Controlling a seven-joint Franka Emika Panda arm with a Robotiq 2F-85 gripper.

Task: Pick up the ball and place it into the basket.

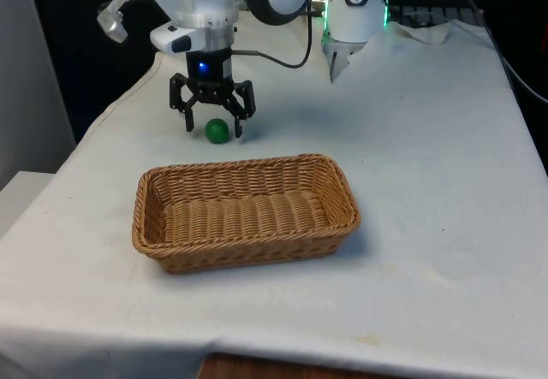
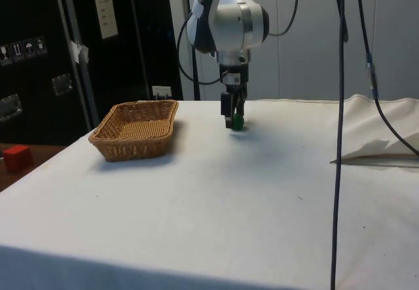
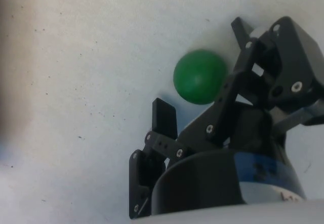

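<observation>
A small green ball [image 1: 217, 130] lies on the white cloth just beyond the wicker basket's [image 1: 247, 165] far rim. My gripper [image 1: 213, 127] is open and low over the cloth, one finger on each side of the ball. In the wrist view the ball [image 3: 199, 77] sits between the two black fingertips [image 3: 164, 115], closer to one of them and apart from the other. From the side, the gripper [image 2: 232, 118] points straight down at the ball [image 2: 237, 123], with the basket [image 2: 111, 147] lying empty a short way off.
Hanging cables [image 2: 340, 107] cross the side view's foreground. The cloth bunches into a fold [image 2: 380, 152] at the side view's right. A red box [image 2: 17, 157] sits off the table past the basket. The table's edge [image 1: 103, 114] runs close on the front view's left.
</observation>
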